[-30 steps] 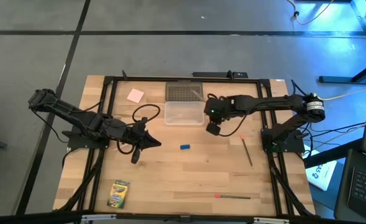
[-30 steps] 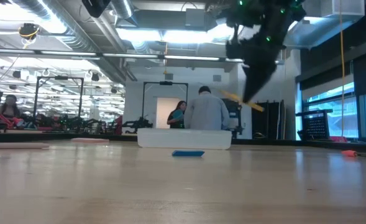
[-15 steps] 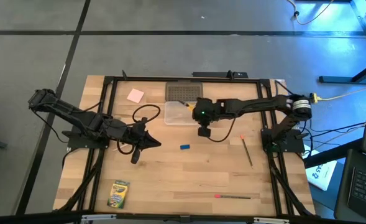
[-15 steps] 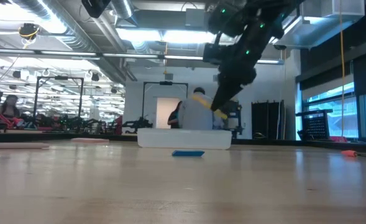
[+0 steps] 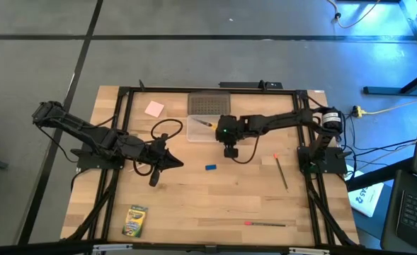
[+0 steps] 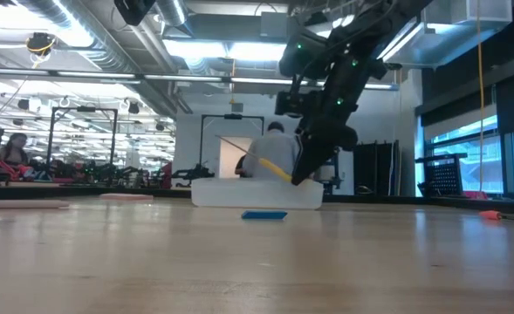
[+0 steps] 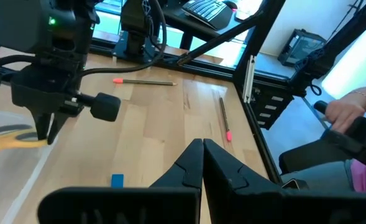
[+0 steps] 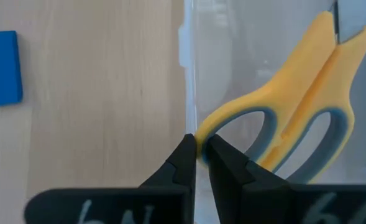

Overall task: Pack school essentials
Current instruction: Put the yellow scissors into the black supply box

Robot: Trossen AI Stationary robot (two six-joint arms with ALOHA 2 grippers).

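Observation:
My right gripper (image 5: 221, 129) is shut on the yellow-handled scissors (image 8: 294, 106) above the clear case (image 5: 202, 130); the low view shows the scissors (image 6: 270, 166) slanting over the case (image 6: 257, 194). The tiny blue block (image 5: 210, 168) lies flat on the table near the case. The pink square pad (image 5: 154, 108), the green-and-yellow crayon box (image 5: 135, 221), the thin red pen (image 5: 265, 224) and the dark pencil (image 5: 282, 172) lie flat on the wood. My left gripper (image 5: 174, 163) waits shut above the table's left half, touching nothing. My right gripper pinches the rim of one handle loop (image 8: 209, 134) of the scissors between its two fingers, coming from above and slanting down. The scissors are tilted, handles low by the case's right edge (image 8: 189, 74), blades (image 6: 230, 145) rising toward the table's left. Whether they touch the case, I cannot tell.
The case's dotted grey lid (image 5: 209, 105) lies beyond the case at the far edge. A black cable (image 5: 167, 131) loops left of the case. A dark frame (image 5: 123, 99) runs round the tabletop. A person's hand (image 7: 347, 112) shows beyond the table's near side.
My right gripper has carried the scissors toward the table's left and downward, from right of the case to over it. The scissors have tipped, so the blades now point up toward the left. My left arm has kept still.

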